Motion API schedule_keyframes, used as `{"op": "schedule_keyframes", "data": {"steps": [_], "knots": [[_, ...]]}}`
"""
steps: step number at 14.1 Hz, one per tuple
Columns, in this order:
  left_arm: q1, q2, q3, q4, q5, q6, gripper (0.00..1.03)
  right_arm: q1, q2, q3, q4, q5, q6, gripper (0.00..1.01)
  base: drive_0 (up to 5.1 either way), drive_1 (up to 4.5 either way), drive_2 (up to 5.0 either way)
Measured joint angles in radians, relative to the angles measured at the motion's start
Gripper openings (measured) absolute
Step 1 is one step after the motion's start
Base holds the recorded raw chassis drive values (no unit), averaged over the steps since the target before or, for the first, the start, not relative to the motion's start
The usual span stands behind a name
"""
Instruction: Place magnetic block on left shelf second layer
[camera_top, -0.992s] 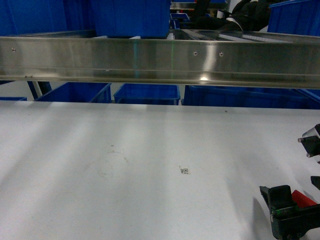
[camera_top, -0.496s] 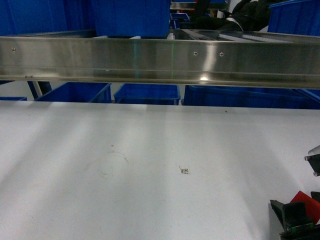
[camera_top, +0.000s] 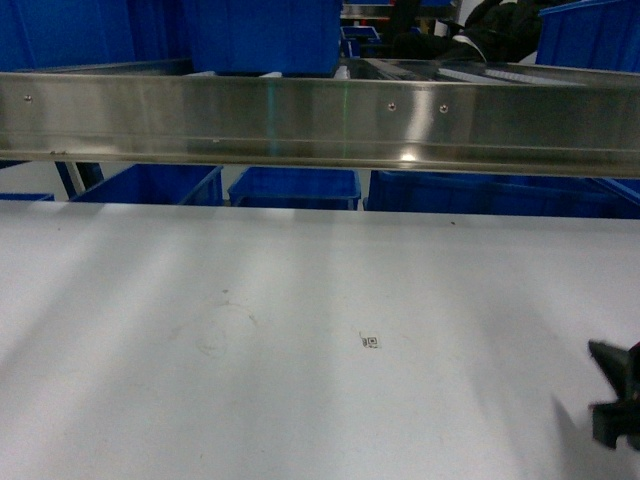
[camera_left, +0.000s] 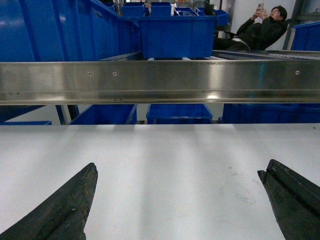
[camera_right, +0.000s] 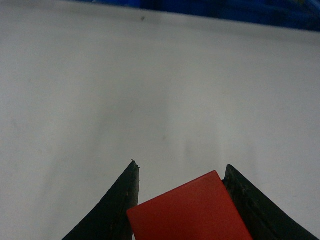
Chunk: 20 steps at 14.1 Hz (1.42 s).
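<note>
The magnetic block, a matte red cube, sits tilted between the two black fingers of my right gripper, which is shut on it just above the white tabletop. In the head view only a dark part of that gripper shows at the lower right edge, and the block is hidden there. My left gripper hangs open over the table with nothing between its fingers. The steel rail of the racking crosses ahead. On the tier behind it stands a large deep blue crate at the left.
Smaller blue crates sit below the rail behind the table's far edge. Another blue crate stands on the rack tier. A person sits at the back right. A small printed marker lies on the tabletop.
In the head view my right gripper has slid right and slightly up at the frame's edge, and the red block it carries has dropped out of that view.
</note>
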Motion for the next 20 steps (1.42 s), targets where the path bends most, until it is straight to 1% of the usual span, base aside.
{"op": "schedule_keyframes", "data": {"steps": [1,3,5,6,8,9,10,11,13,16,20], "knots": [[0.000,0.000,0.000,0.000,0.000,0.000,0.98,-0.007,-0.081,0.001,-0.043,0.027,0.003,0.44,0.0,0.00,0.0],[0.000,0.000,0.000,0.000,0.000,0.000,0.98,-0.034,-0.267,0.003,-0.167,0.041,0.016,0.44,0.0,0.00,0.0],[0.000,0.000,0.000,0.000,0.000,0.000,0.98,-0.071,-0.476,0.030,-0.304,0.026,0.046,0.44,0.0,0.00,0.0],[0.000,0.000,0.000,0.000,0.000,0.000,0.98,-0.074,-0.563,0.045,-0.355,0.018,0.061,0.44,0.0,0.00,0.0],[0.000,0.000,0.000,0.000,0.000,0.000,0.98,-0.061,-0.621,0.050,-0.398,0.004,0.075,0.44,0.0,0.00,0.0],[0.000,0.000,0.000,0.000,0.000,0.000,0.98,-0.058,-0.613,0.050,-0.394,0.007,0.079,0.43,0.0,0.00,0.0],[0.000,0.000,0.000,0.000,0.000,0.000,0.98,-0.065,-0.602,0.049,-0.388,0.012,0.082,0.43,0.0,0.00,0.0],[0.000,0.000,0.000,0.000,0.000,0.000,0.98,-0.081,-0.597,0.043,-0.366,0.020,0.083,0.43,0.0,0.00,0.0],[0.000,0.000,0.000,0.000,0.000,0.000,0.98,-0.110,-0.578,0.017,-0.336,0.022,0.083,0.43,0.0,0.00,0.0],[0.000,0.000,0.000,0.000,0.000,0.000,0.98,-0.109,-0.572,0.003,-0.323,0.023,0.082,0.43,0.0,0.00,0.0],[0.000,0.000,0.000,0.000,0.000,0.000,0.98,-0.108,-0.562,-0.001,-0.315,0.037,0.077,0.43,0.0,0.00,0.0]]}}
